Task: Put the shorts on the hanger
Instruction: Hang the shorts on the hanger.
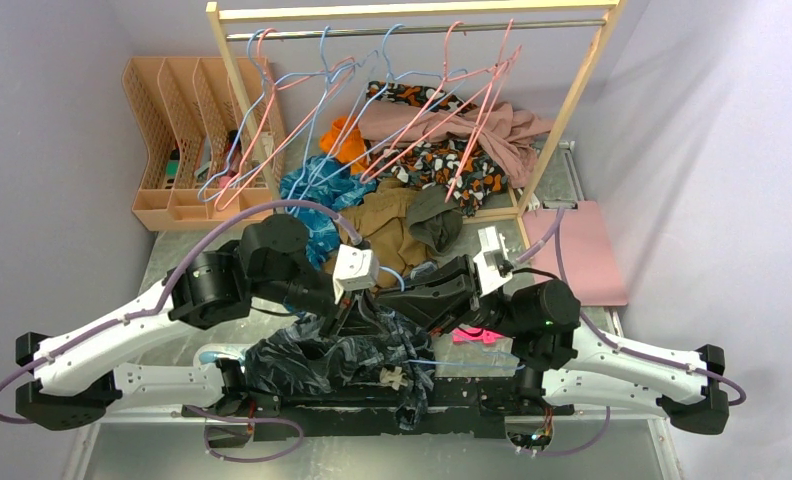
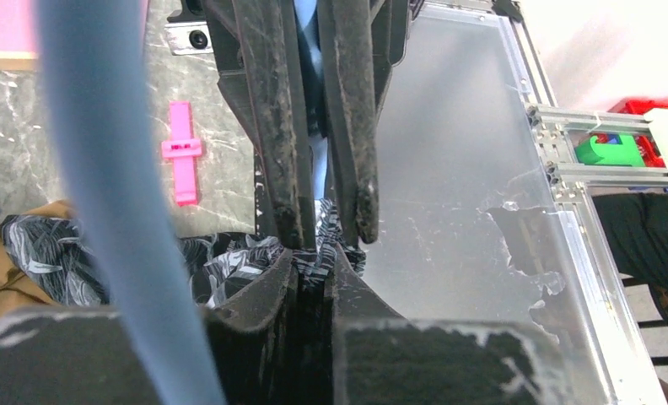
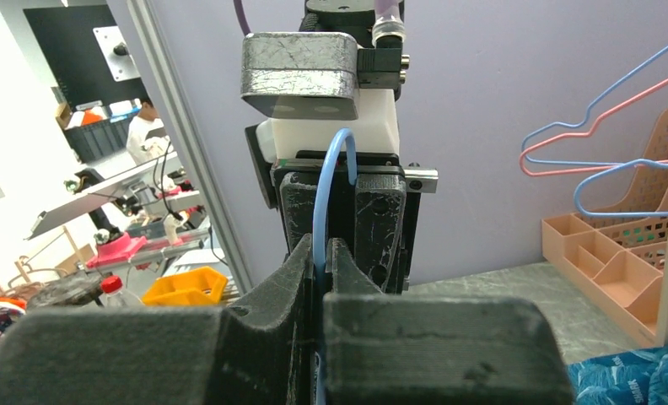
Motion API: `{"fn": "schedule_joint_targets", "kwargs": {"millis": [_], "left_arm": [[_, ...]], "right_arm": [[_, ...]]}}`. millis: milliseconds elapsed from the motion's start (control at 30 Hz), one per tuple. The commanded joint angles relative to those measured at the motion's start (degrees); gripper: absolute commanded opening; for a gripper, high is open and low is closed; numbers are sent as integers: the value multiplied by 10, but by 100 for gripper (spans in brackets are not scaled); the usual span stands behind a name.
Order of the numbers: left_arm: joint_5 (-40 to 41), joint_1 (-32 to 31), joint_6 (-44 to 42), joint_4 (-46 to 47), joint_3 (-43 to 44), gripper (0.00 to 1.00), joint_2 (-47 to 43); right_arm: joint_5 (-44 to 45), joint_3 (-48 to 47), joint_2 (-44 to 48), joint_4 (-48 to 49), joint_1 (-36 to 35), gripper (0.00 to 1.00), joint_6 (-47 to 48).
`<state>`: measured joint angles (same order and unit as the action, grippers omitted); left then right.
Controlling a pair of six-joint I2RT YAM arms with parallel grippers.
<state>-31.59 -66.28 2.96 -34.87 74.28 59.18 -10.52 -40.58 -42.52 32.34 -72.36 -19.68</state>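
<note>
The left gripper point(image 2: 315, 268) pinches the shorts point(image 2: 229, 257) between closed jaws. The right gripper point(image 3: 324, 253) clamps the hanger point(image 3: 318, 211) between its own (draping looks unfinished).

The shorts point(image 1: 332, 355) are dark navy with a pale grey leaf print and a white drawstring point(image 1: 392, 378). The hanger point(image 3: 320, 211) is light blue. At the grey-marbled tabletop's point(image 1: 167, 268) far edge lie a teal-blue patterned garment point(image 1: 317, 195) and a plain brown garment point(image 1: 382, 225).

You have the shorts point(image 1: 322, 355) heaped at 6 o'clock on the counter's point(image 1: 167, 262) near edge. Over them the left hand point(image 2: 315, 257) reaches in from 10 o'clock, and the right hand point(image 3: 320, 249), with the hanger point(image 3: 316, 219) in it, from 2. The rack point(image 1: 412, 12) stands behind at 12.
</note>
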Motion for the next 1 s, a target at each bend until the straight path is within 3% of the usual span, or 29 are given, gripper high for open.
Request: {"fn": "schedule_joint_targets", "kwargs": {"millis": [0,33,67,167,300,333,367,667,767,967], "left_arm": [[52,4,11,53,-15,7,-22],[73,4,12,52,-17,7,-29],[87,4,14,49,-18,7,-38],[133,4,17,28,-22,7,-65],[200,4,28,-18,-20,7,-111],[217,4,32,-27,-21,7,-125],[232,3,37,-36,-21,7,-140],[315,4,74,-85,4,7,-254],[329,4,73,-89,16,7,-265],[369,4,70,-64,22,7,-265]], "right_arm": [[-9,-15,7,-4,-4,0,-2],[-4,-18,10,-16,-5,0,-1],[0,-20,13,-27,-4,6,0],[28,-32,27,-74,-4,41,1],[77,-66,52,-162,-4,64,2],[86,-76,59,-187,-3,80,2],[95,-88,64,-214,-4,85,0],[194,-117,125,-388,-4,90,-62],[220,-100,140,-419,-4,99,-109],[229,-91,86,-489,-3,100,-178]]}}
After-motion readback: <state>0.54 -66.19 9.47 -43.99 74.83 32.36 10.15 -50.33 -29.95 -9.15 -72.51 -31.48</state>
